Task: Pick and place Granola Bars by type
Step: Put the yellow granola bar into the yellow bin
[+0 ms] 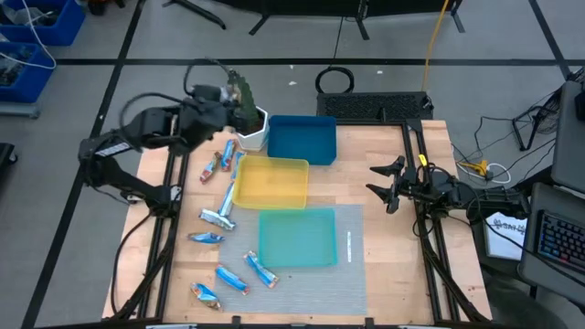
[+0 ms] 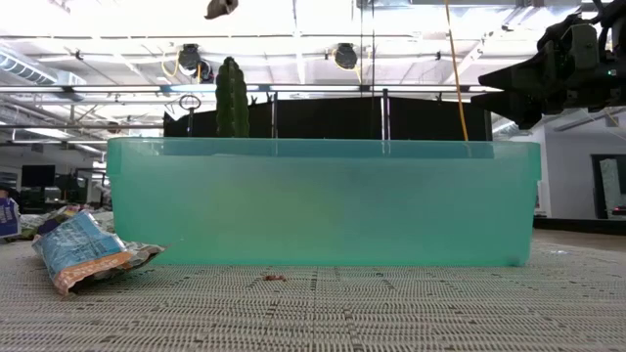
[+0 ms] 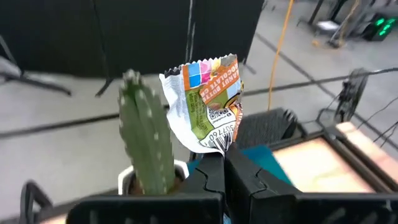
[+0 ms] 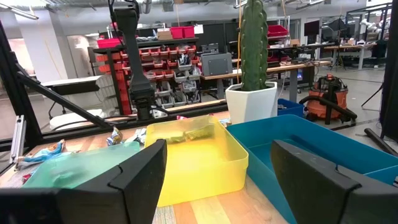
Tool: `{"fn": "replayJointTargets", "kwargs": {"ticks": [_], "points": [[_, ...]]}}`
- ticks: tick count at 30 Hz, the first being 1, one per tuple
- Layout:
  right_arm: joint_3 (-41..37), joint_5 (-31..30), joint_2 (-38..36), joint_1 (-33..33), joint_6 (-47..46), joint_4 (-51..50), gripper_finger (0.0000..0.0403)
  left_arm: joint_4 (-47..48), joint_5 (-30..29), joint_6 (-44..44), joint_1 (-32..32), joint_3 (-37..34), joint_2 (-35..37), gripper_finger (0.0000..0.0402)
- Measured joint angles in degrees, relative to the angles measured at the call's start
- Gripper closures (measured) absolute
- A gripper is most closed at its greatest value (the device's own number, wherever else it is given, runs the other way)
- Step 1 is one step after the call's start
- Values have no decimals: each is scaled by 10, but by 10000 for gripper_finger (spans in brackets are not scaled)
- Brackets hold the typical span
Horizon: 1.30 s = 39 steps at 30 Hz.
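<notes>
Over the cactus: left gripper (image 3: 225, 163) hangs above the potted cactus (image 1: 245, 96), jaws pinched tight on one granola bar (image 3: 206, 102), an orange, green and white wrapper standing up out of the fingertips.

Landmark: yellow tray (image 1: 271, 182), sitting mid-tabletop.

Trays: blue tray (image 1: 303, 139) touches the yellow tray's far edge; teal tray (image 1: 297, 238) sits just on its near side.

Held bar vs landmark: up in the air, beyond the yellow tray's far-left corner, next to the cactus, not over any tray yet.

Loose bars: rest of the granola bars (image 1: 218, 217) lie scattered on the tabletop (image 1: 382, 174) left of the yellow tray and on down past the teal tray's left side.

Right gripper (image 1: 388, 183): parked to the right of the yellow tray, well clear, jaws spread wide and holding nothing.

Step, my guess: carrying phase, bar's lifted and headed for whichever tray matches its type.

Next move, my guess: swing it across over the right tray, drop low enough that it lands inside the rim, and watch that cactus on the way.
</notes>
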<state>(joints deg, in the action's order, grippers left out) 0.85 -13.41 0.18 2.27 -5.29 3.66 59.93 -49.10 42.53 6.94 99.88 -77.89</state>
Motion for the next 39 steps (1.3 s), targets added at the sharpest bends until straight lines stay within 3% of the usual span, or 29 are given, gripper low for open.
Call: {"fn": "replayJointTargets", "kwargs": {"ticks": [10,25,39], "points": [[0,0,0,0,0,0,124,85,58,120,-22,0,-53,402],[0,0,0,0,0,1,124,211,157,180,-12,0,-134,401],[0,-1,1,0,0,16,124,90,198,198,-1,-172,-146,401]]}}
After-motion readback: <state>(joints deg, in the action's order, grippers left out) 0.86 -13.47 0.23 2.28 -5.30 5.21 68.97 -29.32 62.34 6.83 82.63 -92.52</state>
